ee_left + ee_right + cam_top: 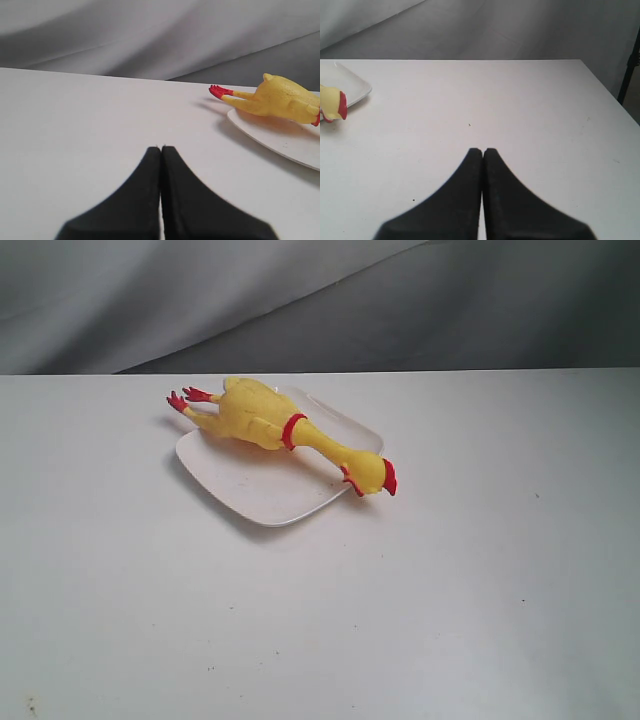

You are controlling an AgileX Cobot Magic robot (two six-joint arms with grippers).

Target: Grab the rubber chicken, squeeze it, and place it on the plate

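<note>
The rubber chicken [262, 418] lies across the white plate [260, 490]. Its red feet hang past the plate's far left edge, and its head with the red comb sticks out past the right edge. Neither gripper appears in the exterior view. In the left wrist view my left gripper [161, 148] is shut and empty over bare table, well away from the chicken [280, 97] and the plate [280, 140]. My right gripper [482, 150] is likewise shut and empty, with the chicken's head [332, 103] and a corner of the plate [350, 82] far off at the frame's edge.
The white table [400, 620] carries only the plate and chicken, with grey cloth hanging behind it. A dark stand leg [627, 67] rises beyond the table's edge in the right wrist view.
</note>
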